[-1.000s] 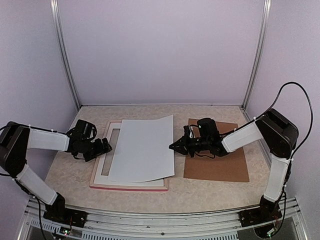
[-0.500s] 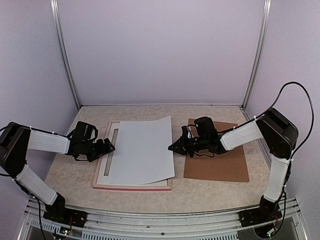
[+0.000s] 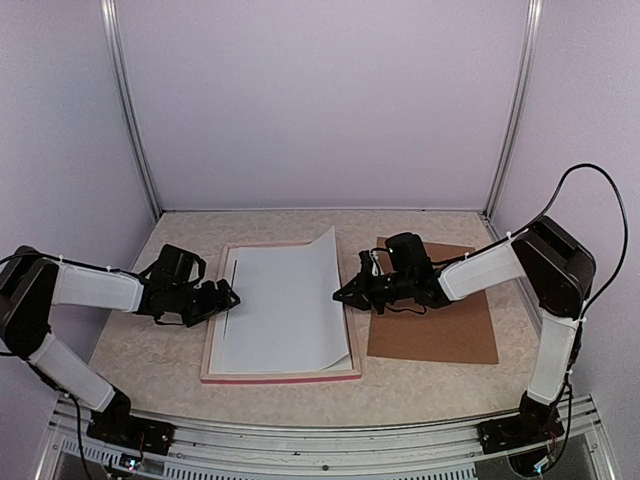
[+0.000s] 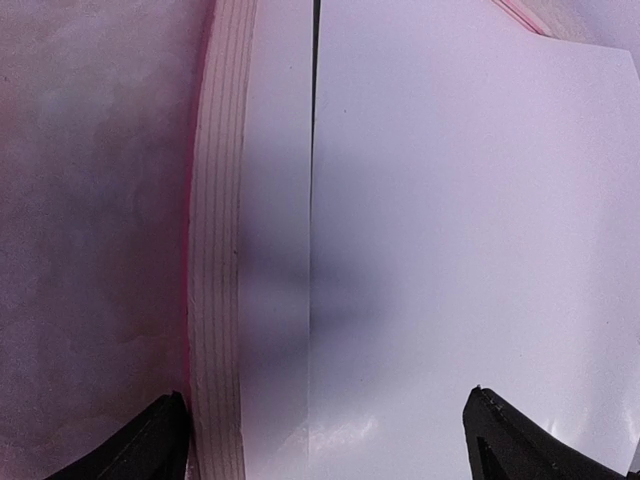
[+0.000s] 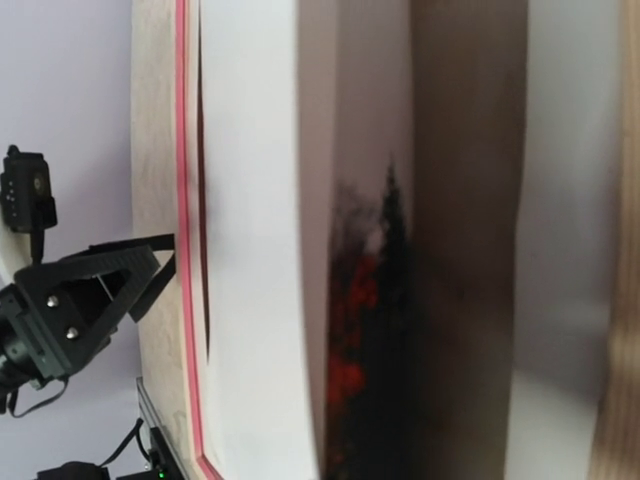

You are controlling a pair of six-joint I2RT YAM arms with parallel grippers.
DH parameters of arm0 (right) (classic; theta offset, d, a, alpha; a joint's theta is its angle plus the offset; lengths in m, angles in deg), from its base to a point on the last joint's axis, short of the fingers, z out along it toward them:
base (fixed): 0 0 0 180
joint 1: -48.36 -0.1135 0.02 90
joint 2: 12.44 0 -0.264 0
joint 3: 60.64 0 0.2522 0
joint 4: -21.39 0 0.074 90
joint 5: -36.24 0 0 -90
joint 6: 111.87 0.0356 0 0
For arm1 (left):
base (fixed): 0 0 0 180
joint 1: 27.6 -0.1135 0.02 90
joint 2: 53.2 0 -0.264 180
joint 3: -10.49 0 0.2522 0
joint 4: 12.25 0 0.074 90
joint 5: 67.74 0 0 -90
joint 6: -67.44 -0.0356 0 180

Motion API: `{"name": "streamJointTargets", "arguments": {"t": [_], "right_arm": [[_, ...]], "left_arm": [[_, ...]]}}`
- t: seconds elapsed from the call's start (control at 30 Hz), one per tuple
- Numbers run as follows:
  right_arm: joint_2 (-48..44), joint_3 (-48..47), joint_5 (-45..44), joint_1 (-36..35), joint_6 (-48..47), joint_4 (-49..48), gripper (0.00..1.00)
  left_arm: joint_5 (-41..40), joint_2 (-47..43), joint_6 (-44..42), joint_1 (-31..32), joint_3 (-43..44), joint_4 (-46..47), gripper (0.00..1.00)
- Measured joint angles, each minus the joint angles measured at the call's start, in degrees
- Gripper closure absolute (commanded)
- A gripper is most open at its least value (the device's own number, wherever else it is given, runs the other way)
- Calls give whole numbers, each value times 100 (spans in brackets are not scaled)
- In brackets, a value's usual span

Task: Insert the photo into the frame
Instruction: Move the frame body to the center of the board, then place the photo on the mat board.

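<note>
My left pincer (image 3: 230, 296) is spread at the frame's (image 3: 280, 376) left side. My right pincer (image 3: 340, 296), pressed together, sits by the photo's (image 3: 285, 305) curled-up edge. The photo lies between them in the frame, so a hard push could bend it or slide it out.

White-backed photo (image 3: 285, 305), pink-red-edged pale frame (image 3: 280, 376), brown board (image 3: 440, 335), beige marbled table (image 3: 150, 350)

Brown board (image 3: 440, 335) flat on my right half of the table, beige marbled table (image 3: 420, 385) beneath it, pale lilac walls (image 3: 320, 100) behind and at both sides, metal posts (image 3: 130, 110) in the back corners, a brown band seen from my right wrist, inside the frame under the lifted photo.
</note>
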Motion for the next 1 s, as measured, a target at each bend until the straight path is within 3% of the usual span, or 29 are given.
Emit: {"name": "streamJointTargets", "arguments": {"t": [0.37,1.0], "right_arm": [[-426,-76,273,0,-120,66,100],[-570,-1488,737,-343,-76,190,100]], "left_arm": [[-76,-352,15,-96,4,-7,1],[-459,-1609,-52,-929,160,-586,1]]}}
